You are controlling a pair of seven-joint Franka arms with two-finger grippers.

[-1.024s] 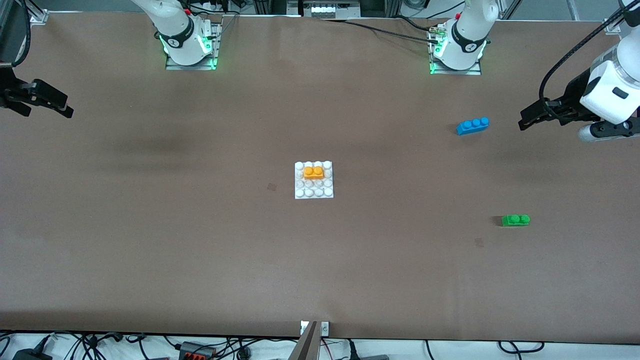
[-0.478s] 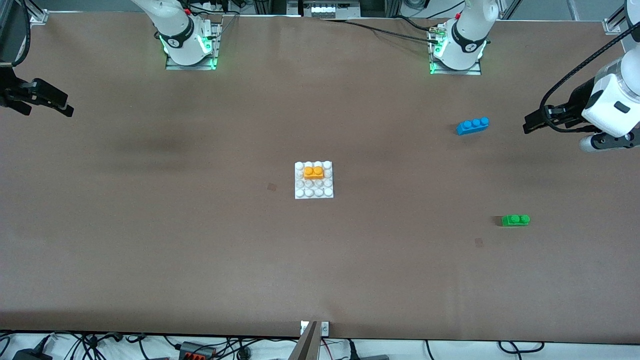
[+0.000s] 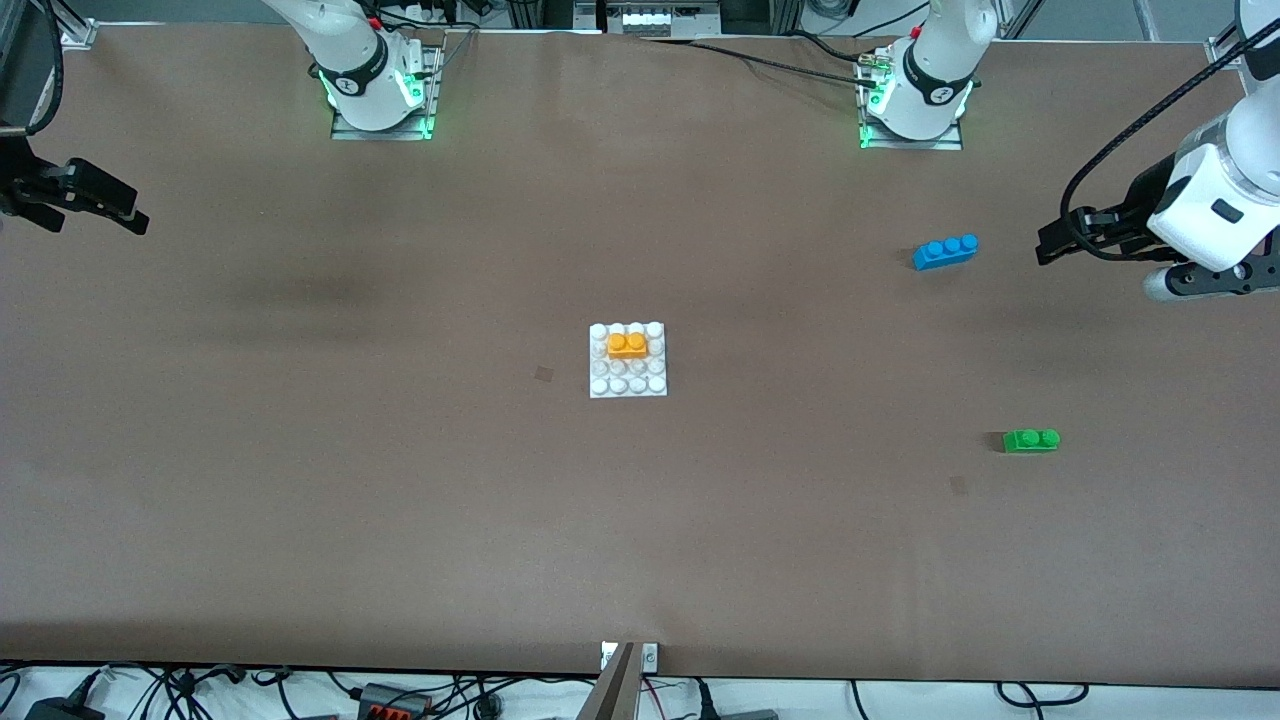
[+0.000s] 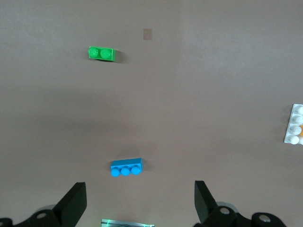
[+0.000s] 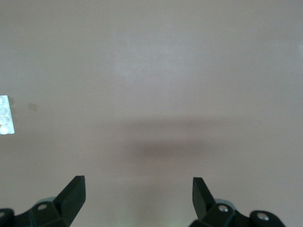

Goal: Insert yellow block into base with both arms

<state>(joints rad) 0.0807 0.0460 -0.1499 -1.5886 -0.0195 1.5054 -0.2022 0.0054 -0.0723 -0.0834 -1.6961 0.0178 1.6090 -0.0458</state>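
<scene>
The yellow block sits on the white studded base at the middle of the table, in the base's second stud row from the robots. The base's edge also shows in the left wrist view and the right wrist view. My left gripper is open and empty, up over the table at the left arm's end, beside the blue brick. My right gripper is open and empty, up over the table at the right arm's end. Both are well away from the base.
A blue three-stud brick lies toward the left arm's end, also in the left wrist view. A green two-stud brick lies nearer the front camera, also in the left wrist view. Arm bases stand along the table's top edge.
The left arm has shifted slightly at its end of the table, drifting outward then back up a little. The right arm, the block and the base have not moved.
</scene>
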